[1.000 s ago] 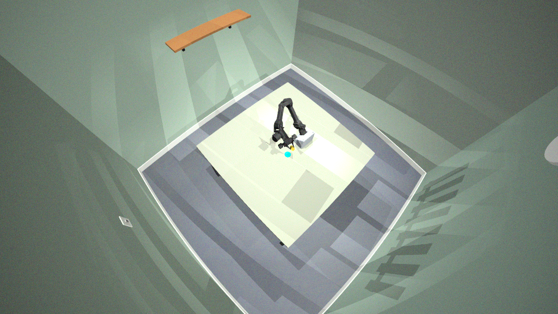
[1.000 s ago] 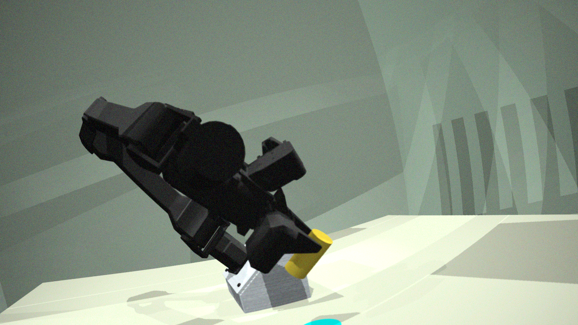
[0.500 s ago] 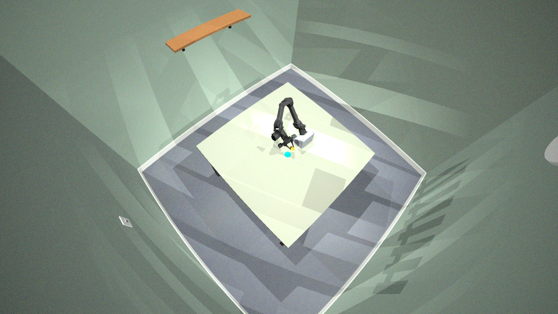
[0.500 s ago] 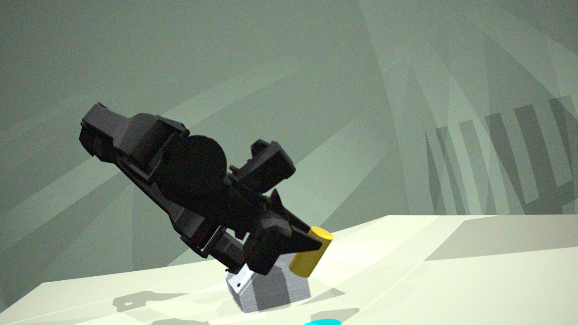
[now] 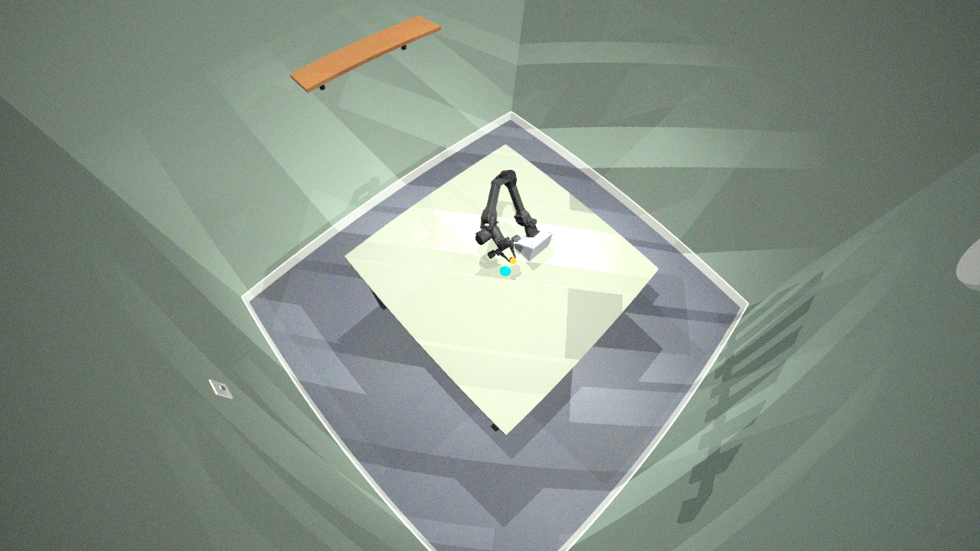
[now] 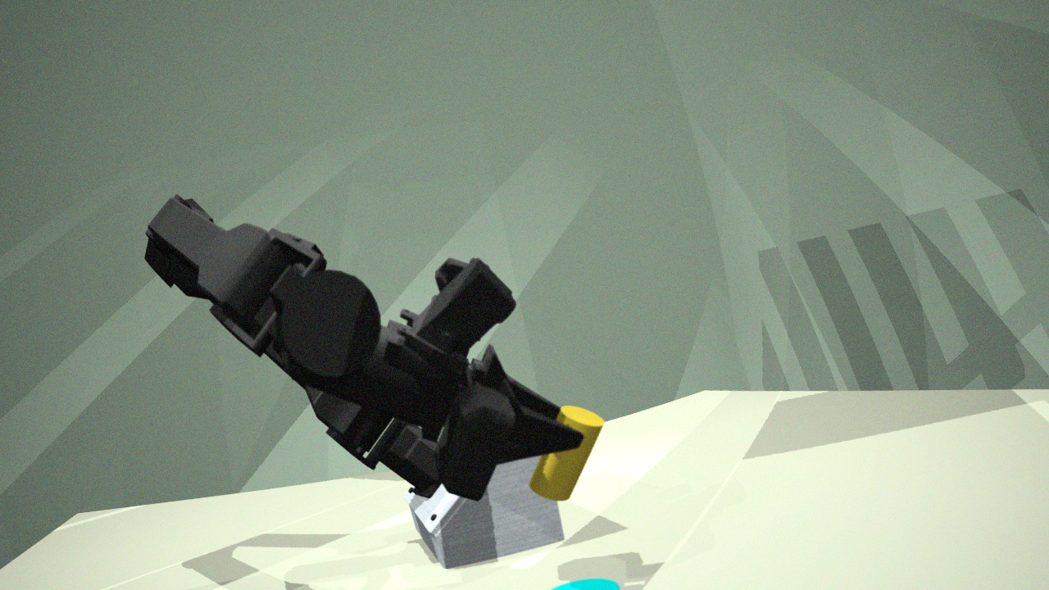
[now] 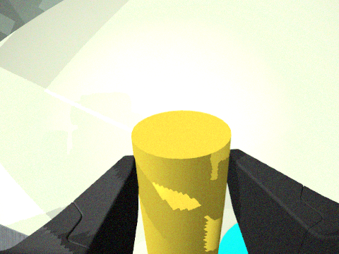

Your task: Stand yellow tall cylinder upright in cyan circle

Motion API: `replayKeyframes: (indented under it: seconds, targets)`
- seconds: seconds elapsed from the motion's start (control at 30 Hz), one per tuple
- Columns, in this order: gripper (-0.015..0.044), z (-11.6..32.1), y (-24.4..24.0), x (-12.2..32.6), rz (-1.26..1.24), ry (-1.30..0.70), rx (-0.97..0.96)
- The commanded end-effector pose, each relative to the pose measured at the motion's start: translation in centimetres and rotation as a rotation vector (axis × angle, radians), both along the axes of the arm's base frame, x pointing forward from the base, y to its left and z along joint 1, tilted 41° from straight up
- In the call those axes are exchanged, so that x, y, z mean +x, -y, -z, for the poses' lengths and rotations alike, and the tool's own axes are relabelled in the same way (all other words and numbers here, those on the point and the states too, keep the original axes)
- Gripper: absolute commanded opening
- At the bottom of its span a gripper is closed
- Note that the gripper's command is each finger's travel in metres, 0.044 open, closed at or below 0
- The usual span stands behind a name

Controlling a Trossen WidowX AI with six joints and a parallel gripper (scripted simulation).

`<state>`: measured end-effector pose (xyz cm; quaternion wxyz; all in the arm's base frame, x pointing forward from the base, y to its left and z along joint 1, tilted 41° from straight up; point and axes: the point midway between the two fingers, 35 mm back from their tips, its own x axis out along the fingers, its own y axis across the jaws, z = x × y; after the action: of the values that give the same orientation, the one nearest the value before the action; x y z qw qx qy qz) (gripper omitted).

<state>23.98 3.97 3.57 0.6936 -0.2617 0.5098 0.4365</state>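
Reaching obliquely downward, gripper [image 5: 511, 259] [image 6: 573, 434] [image 7: 182, 164] around tilted yellow cylinder [image 5: 513, 261] [image 6: 563, 465] [image 7: 181, 183].

No readable text, label, brand, number or sign is showing in any of the three views.

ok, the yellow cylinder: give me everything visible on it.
The yellow cylinder is plain, smooth-looking and solid-coloured, with a flat round top and brighter light patches on its side. The gripper's two black fingers clamp it near its upper end. It's tilted, top leaning away from the arm, held above the table beside the cyan circle. Material unclear.
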Motion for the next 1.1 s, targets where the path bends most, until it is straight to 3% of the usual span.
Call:
replayKeyframes:
  seconds: [0.0, 1.07]
  targets:
    - [0.0105, -0.3, -0.1, 0.0, -0.008, 0.029, 0.025]
    - [0.0105, -1.4, 0.3, 0.3, -0.049, 0.235, 0.163]
